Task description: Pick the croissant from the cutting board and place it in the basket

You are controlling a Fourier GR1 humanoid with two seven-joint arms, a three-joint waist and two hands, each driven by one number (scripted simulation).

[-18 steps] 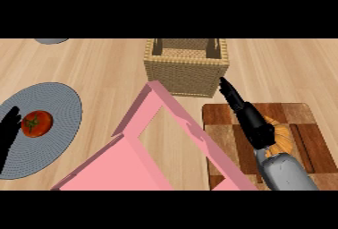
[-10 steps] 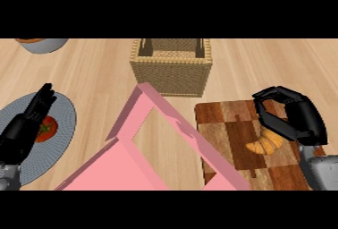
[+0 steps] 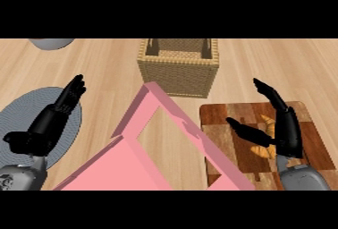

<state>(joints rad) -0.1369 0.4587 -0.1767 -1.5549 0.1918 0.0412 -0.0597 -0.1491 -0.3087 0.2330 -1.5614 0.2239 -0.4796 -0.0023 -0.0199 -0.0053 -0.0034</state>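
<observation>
Right hand (image 3: 285, 129) open over croissant (image 3: 267, 136), board (image 3: 224, 117) at 4 o'clock. We judge risk: fingers close off-centre, croissant slides. Left hand (image 3: 49, 123) open, resting.

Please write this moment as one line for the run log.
phase: pre-grasp | right robot hand: open over croissant | croissant: on cutting board | basket: no croissant visible | left robot hand: open

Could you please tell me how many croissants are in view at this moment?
1: the croissant lies on the cutting board, partly hidden behind the right hand. Another could be hidden.
</observation>
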